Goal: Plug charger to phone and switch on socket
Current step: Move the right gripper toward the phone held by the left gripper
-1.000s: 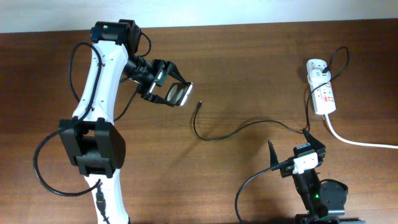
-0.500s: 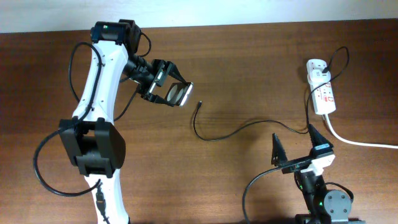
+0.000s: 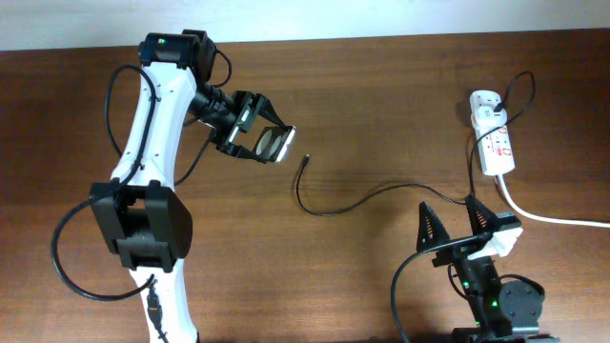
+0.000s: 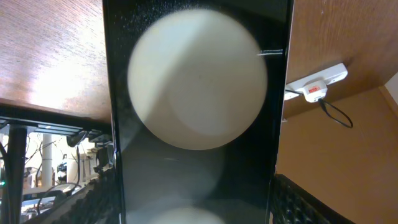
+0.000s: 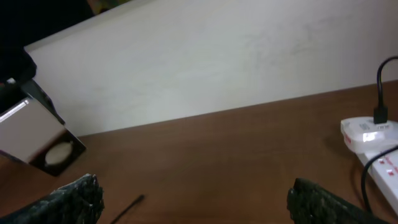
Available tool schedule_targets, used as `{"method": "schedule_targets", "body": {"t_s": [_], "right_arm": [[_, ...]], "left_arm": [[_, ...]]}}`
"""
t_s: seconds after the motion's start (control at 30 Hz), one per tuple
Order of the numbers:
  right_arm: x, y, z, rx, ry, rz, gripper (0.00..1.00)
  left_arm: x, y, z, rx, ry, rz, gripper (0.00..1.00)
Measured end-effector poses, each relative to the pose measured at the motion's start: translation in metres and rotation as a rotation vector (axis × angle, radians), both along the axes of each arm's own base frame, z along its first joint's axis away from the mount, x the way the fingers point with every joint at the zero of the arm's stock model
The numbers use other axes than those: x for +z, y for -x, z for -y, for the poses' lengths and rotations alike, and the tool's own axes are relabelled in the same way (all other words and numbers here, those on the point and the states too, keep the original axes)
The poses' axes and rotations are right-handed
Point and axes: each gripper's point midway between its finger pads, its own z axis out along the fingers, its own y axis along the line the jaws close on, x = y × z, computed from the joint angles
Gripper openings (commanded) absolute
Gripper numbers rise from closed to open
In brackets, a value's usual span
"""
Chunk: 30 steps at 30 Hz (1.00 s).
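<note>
The left jaws are closed on the edges of the phone (image 3: 274, 145), which is held tilted and, it seems, clear of the table (image 3: 381, 76). The right jaws are spread wide, their fingers (image 3: 425, 229) empty, well apart from the phone. The plug tip (image 3: 305, 159) of the charger (image 3: 372, 197) is seen on the table just beside the phone, not yet picked up.

The step in hand is judged to be the fetching of that tip by the right jaws. It is best pinched close behind the tip, so that the limp cable cannot swing, then lined up squarely with the phone's port, which cannot be seen.

The phone is shown as a glossy black slab with pale round discs on its face. The charger is a thin black cable, curved loosely away from the phone to a white adapter (image 3: 484, 99) seated in the socket (image 3: 499, 148), well apart from the phone.
</note>
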Motion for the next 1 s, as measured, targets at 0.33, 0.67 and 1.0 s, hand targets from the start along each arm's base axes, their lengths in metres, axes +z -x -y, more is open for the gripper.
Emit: {"method": "schedule_targets", "body": {"t_s": [0.33, 0.67, 1.0], "right_arm": [[0.03, -0.016, 0.001, 0.0, -0.005, -0.211, 0.99], [0.065, -0.033, 0.001, 0.021, 0.097, -0.407, 0.99], [0.083, -0.022, -0.014, 0.143, 0.16, -0.532, 0.99]], "left_arm": [[0.0, 0.0, 0.0, 0.0, -0.001, 0.0, 0.0], [0.0, 0.0, 0.0, 0.0, -0.001, 0.001, 0.0], [0.0, 0.0, 0.0, 0.0, -0.001, 0.001, 0.0]]}}
